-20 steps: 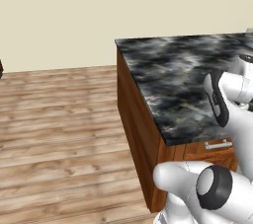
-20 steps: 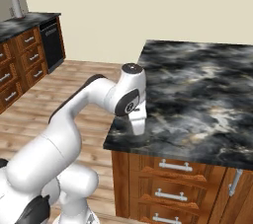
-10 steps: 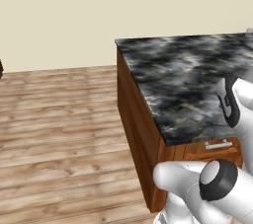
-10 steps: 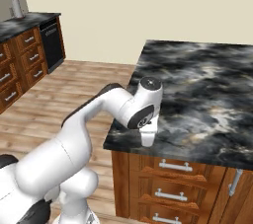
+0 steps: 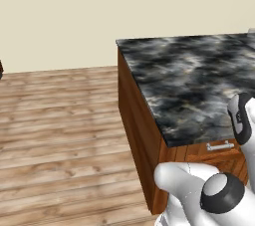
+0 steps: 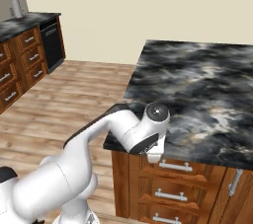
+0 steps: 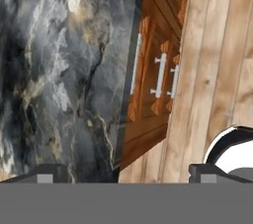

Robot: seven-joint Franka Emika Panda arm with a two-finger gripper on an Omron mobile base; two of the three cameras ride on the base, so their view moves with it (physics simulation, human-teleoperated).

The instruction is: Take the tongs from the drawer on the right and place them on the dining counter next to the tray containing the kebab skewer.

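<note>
Drawers first: a stack of three shut drawer fronts (image 6: 170, 188) sits in the reddish-brown base under the near edge of the dining counter (image 6: 197, 90), each with a pale bar handle; nothing of their insides shows. In the hand view the same drawer fronts (image 7: 158, 77) run toward 12 o'clock beside the counter slab (image 7: 59, 70), three bar handles side by side, all closed. In the left base view one drawer handle (image 5: 220, 146) shows just under the stone lip at about 4 o'clock, just left of the arm. To the right of the stack a tall cabinet door with a slanted handle (image 6: 235, 183) is cut off by the picture edge. At 10 o'clock in the right base view, a far run of dark-topped wooden cabinets (image 6: 22, 65) with more shut drawers, a black appliance front (image 6: 52, 45) and a pale bottle-like thing (image 6: 18, 7) too small to name. Gripper (image 7: 123, 174): two dark finger tips rise at 6 o'clock of the hand view, set far apart, with counter edge and floor between them and nothing held; jaws wide. In the right base view the hand (image 6: 154, 150) hangs over the counter's near edge, just above the top drawer; its fingers are hidden there. Wooden plank floor (image 5: 60, 130) lies left of the counter.
</note>
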